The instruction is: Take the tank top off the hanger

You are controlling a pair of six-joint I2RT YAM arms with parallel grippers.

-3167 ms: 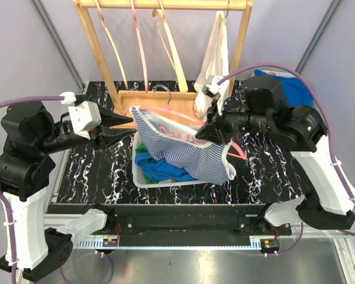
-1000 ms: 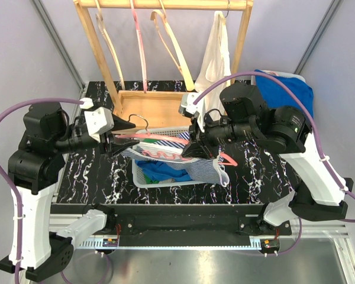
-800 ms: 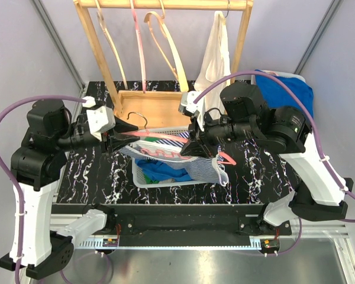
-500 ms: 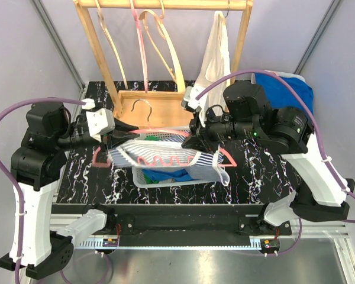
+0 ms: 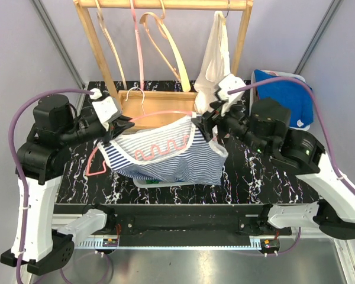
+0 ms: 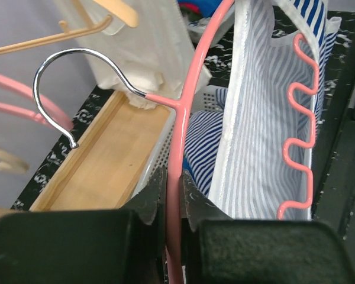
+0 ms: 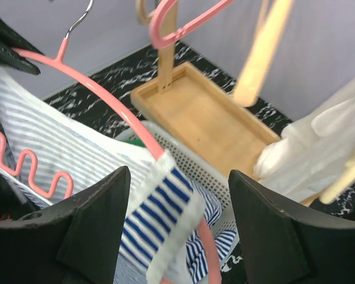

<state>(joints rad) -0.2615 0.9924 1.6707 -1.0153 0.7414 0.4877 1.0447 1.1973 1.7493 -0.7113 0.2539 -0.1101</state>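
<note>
A blue-and-white striped tank top (image 5: 165, 157) hangs spread on a pink hanger (image 5: 160, 114) above the basket. My left gripper (image 5: 123, 123) is shut on the hanger's arm just below the metal hook (image 6: 77, 74); in the left wrist view its jaws (image 6: 174, 192) pinch the pink bar. My right gripper (image 5: 202, 123) is at the hanger's right end and stands open. In the right wrist view a striped strap (image 7: 165, 216) drapes over the pink hanger (image 7: 100, 89) between the spread fingers (image 7: 94, 228) without being pinched.
A white basket (image 7: 231, 174) with more clothes sits under the tank top. Behind it stands a wooden rack (image 5: 100, 53) with its tray base (image 5: 160, 100), wooden hangers (image 5: 171, 44) and a white garment (image 5: 213, 59). Blue cloth (image 5: 287, 94) lies at the back right.
The left gripper moved down and closed on the pink hanger. The right gripper opened, let go of the strap, and moved back toward the rack.
</note>
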